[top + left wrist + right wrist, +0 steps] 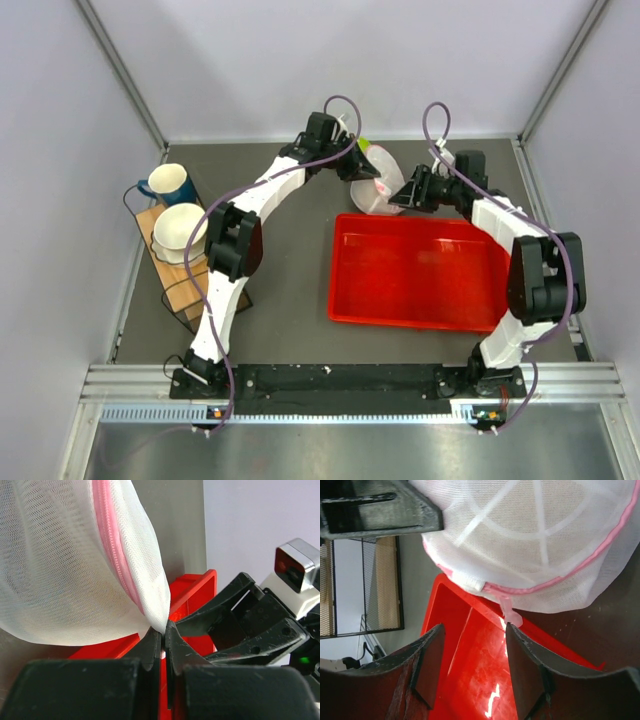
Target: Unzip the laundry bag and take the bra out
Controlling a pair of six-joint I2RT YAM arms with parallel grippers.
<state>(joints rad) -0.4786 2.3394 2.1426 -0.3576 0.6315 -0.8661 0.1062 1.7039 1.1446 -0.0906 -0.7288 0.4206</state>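
Note:
The laundry bag [381, 186], a white mesh pouch with pink zipper trim [112, 535], hangs over the far edge of the red tray. My left gripper [164, 630] is shut on a pinch of the bag's mesh edge and holds it up. My right gripper [475, 630] stands open just below the bag [535, 540]. The pale pink zipper pull [510, 613] dangles at the tip of one finger [520, 645], with nothing between the jaws. The zipper looks closed. The bra is hidden; only a faint tan tint shows through the mesh.
The red tray [420, 270] lies under and in front of both grippers. At the left, a wire and wood stand [185, 285] carries a white bowl [180, 230], with a blue mug [168, 183] behind it. Grey walls close the back and sides.

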